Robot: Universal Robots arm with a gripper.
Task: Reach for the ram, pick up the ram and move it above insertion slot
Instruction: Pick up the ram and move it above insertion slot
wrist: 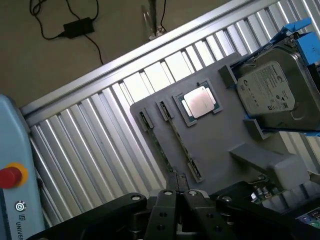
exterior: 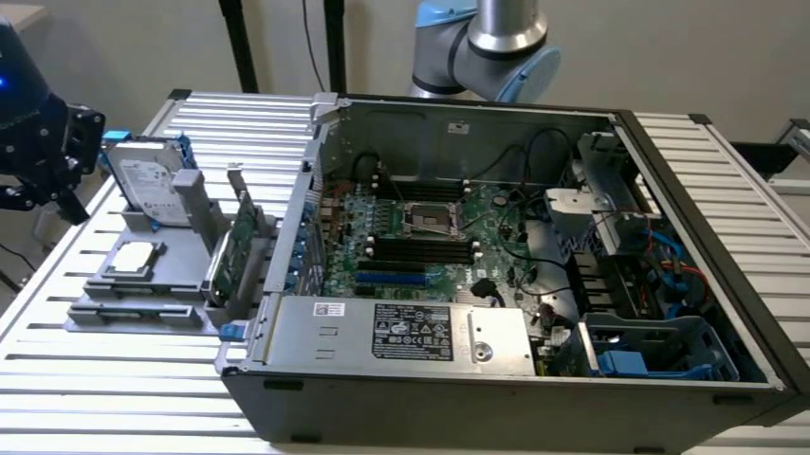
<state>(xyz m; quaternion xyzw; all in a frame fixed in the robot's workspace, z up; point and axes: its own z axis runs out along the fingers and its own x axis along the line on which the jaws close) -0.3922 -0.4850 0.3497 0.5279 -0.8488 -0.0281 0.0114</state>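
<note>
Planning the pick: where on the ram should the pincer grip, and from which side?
Grip the ram near mid-length, pinching its two flat faces, coming straight down from above. It stands on edge in a slot of the gray holder, so likely just its thin upper edge is reachable.

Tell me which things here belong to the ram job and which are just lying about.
Part of the job:
ram, on edge in the gray holder
gripper, nearest the ram
memory slots on the motherboard in the open case

Lying about:
hard drive with blue rails
processor chip
expansion card
power adapter
</note>
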